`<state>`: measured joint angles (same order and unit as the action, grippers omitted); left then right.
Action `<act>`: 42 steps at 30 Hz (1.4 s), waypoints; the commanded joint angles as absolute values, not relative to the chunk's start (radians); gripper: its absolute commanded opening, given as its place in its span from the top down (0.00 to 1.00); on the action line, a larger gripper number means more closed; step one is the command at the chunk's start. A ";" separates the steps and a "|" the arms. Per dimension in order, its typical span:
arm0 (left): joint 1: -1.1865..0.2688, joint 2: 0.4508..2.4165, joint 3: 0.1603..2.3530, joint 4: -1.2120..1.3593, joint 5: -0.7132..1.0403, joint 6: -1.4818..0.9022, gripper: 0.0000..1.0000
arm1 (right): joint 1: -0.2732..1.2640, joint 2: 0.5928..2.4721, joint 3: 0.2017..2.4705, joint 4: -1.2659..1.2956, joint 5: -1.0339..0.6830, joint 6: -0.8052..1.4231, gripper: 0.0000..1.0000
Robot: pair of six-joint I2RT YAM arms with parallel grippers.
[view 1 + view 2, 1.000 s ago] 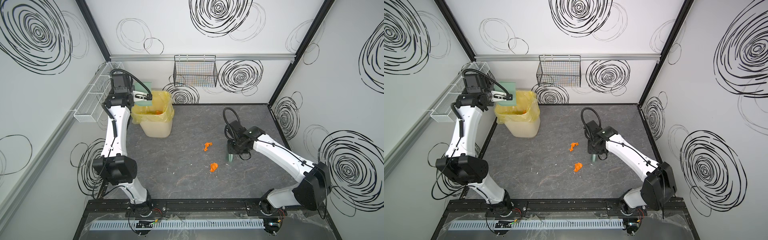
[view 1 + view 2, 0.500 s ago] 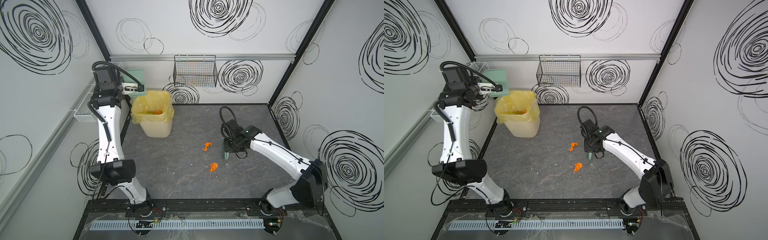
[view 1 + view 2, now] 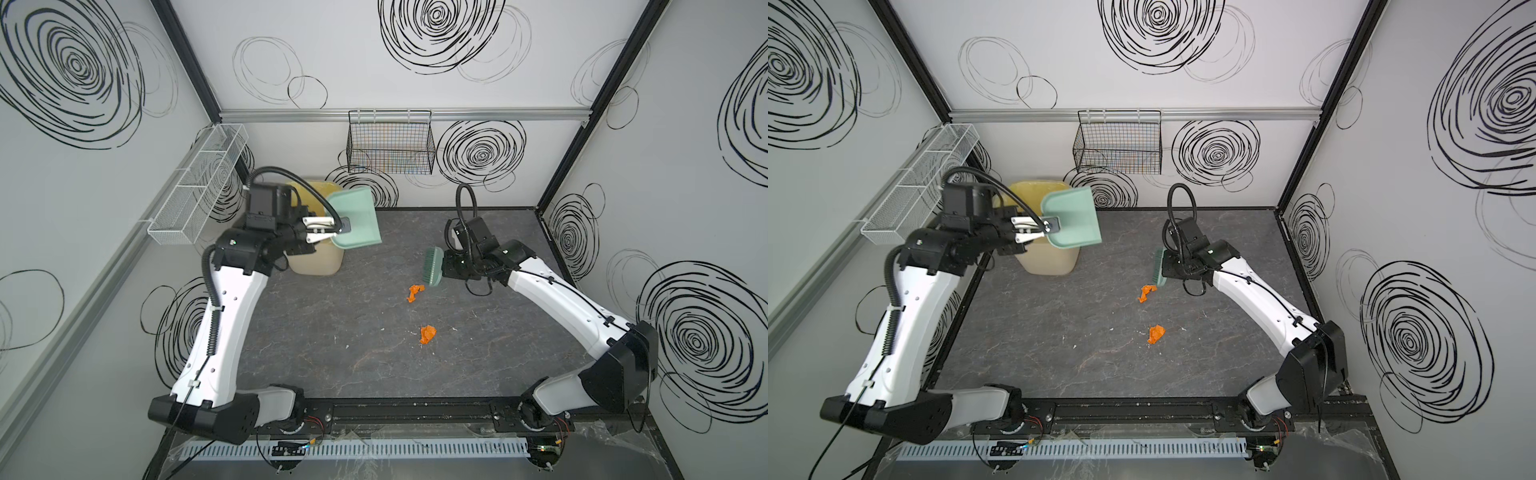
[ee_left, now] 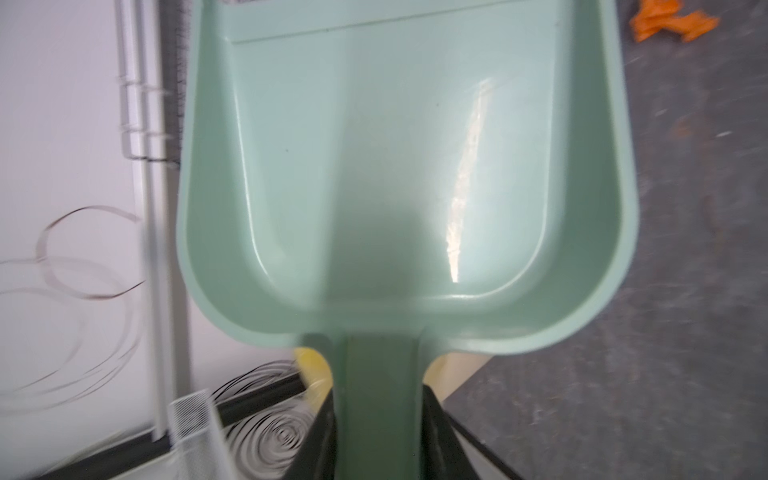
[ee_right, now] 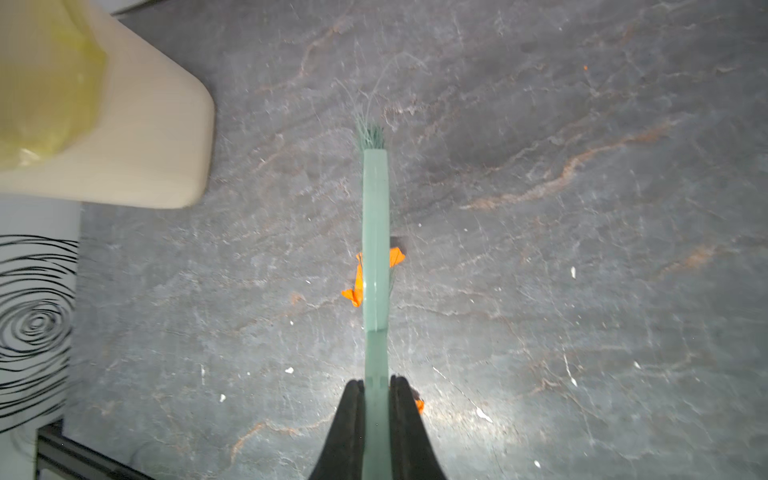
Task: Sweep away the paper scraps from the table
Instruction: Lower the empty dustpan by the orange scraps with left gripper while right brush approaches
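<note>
left claw (image 3: 332, 228) high, right claw (image 3: 445, 268) low, both clamped

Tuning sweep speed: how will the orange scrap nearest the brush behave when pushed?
Probably very light: the orange scrap is small, crumpled paper, so the brush should shift it easily. Its irregular folds suggest it may tumble or skip, not slide straight. Likely to move along the table instead of flattening under the brush.

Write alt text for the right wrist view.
The right pincer is shut on a pale green brush held over the dark grey table, with an orange paper scrap showing on both sides of it. A beige bin with a yellow liner stands nearby.
</note>
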<state>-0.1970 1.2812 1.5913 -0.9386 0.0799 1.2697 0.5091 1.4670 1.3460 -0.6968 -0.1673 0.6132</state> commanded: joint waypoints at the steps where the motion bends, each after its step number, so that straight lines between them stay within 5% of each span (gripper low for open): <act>1: -0.293 1.246 1.421 -0.842 0.087 1.099 1.00 | 0.444 1.475 1.325 -0.519 -0.303 0.607 1.00; 12: -0.353 1.152 1.020 -0.671 0.083 0.992 1.00 | 0.397 1.672 1.232 -0.235 -0.589 0.749 1.00; 19: -0.331 1.094 0.849 -0.609 0.103 0.947 1.00 | 0.397 1.722 1.166 -0.225 -0.604 0.743 1.00; 33: -0.294 1.132 0.795 -0.567 0.144 0.964 1.00 | 0.466 1.440 0.931 -0.458 -0.477 0.683 1.00; 42: -0.294 1.166 0.761 -0.533 0.157 0.995 1.00 | 0.533 1.199 0.998 -0.664 -0.369 0.717 1.00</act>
<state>-0.3008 1.1625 0.7731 -0.5716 0.1287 0.9714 0.5274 1.2514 0.9447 -0.5758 -0.4210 0.7071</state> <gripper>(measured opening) 0.287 0.104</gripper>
